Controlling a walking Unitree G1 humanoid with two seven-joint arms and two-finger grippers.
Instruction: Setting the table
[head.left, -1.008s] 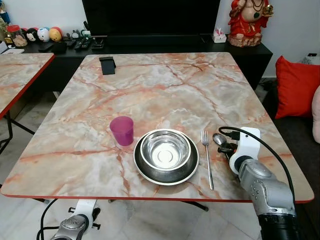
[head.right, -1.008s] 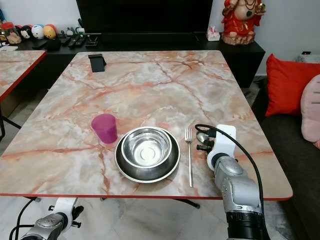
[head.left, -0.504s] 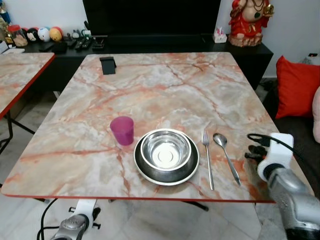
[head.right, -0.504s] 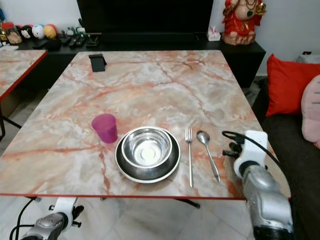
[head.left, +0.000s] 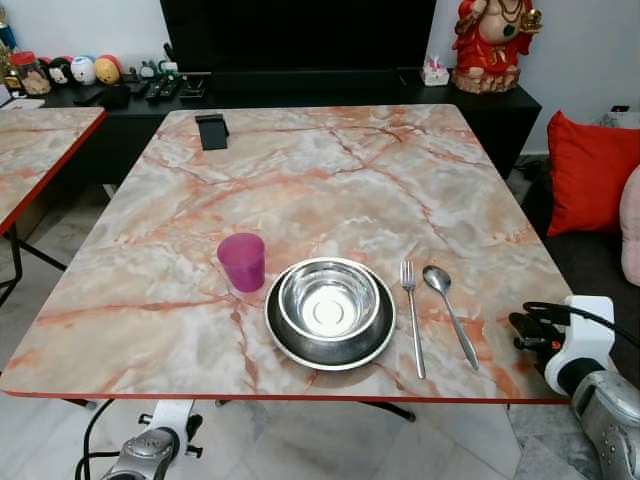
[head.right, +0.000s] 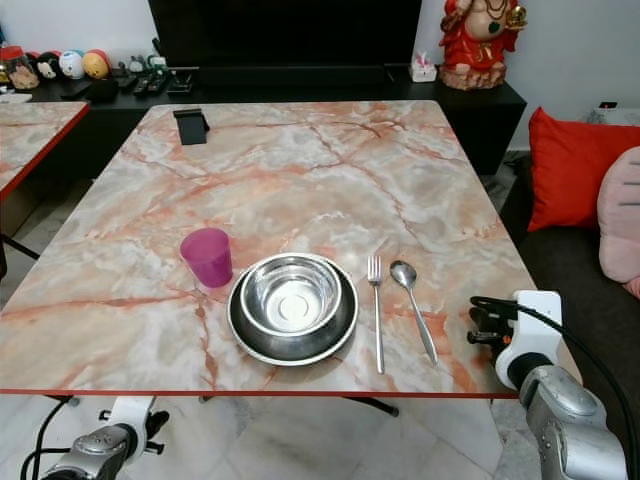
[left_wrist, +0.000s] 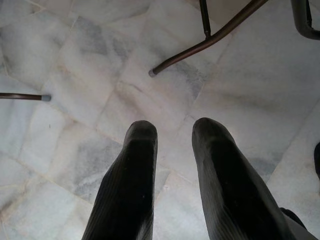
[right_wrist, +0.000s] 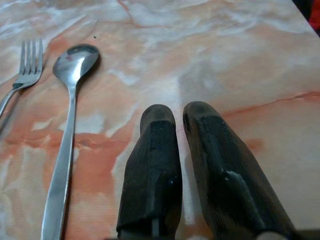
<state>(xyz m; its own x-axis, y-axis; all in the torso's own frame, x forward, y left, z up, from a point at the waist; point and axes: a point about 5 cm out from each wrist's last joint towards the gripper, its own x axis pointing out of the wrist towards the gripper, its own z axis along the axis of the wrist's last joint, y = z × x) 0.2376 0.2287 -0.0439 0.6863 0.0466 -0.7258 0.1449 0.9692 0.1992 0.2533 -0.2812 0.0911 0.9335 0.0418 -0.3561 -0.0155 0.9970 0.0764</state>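
Glossy marble-look table, shiny metal bowl, spoon, fork, translucent plastic cup.

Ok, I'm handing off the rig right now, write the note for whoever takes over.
Right gripper: empty, fingers nearly closed, low over the table's near right edge, to the right of the spoon.
Left gripper: open, hanging idle over the floor.
Set: steel bowl in the dark plate, purple cup at its upper left, fork then spoon on its right, side by side, apart.
Left: nothing obvious; a knife is unconfirmed.
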